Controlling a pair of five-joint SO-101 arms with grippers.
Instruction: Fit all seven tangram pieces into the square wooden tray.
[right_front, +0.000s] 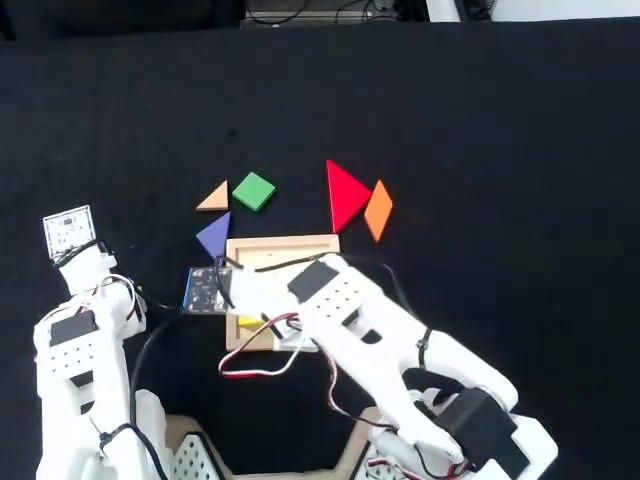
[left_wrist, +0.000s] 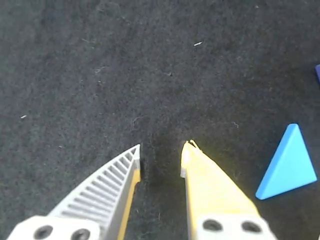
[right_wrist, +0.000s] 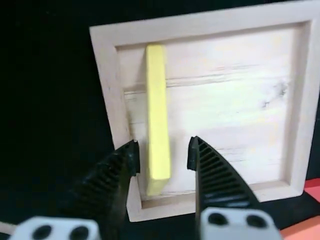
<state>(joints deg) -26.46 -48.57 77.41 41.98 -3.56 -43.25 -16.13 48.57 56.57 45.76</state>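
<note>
The cloth (left_wrist: 100, 75) under everything looked to me like black felt, matt and slightly fuzzy, flecked with pale lint. The tray (right_wrist: 107, 90) was bare pale wood, unvarnished, with the grain plain across its floor. The yellow piece (right_wrist: 157, 125) in it had a smooth, matt, painted look, and so did the blue triangle (left_wrist: 289, 162). On the left gripper (left_wrist: 161, 152) I saw one grey plastic finger (left_wrist: 107, 187), ribbed, and one of smooth yellow plastic. The right gripper (right_wrist: 163, 145) was black plastic, ribbed and dull. The arm shells (right_front: 370, 320) were smooth white plastic.
</note>
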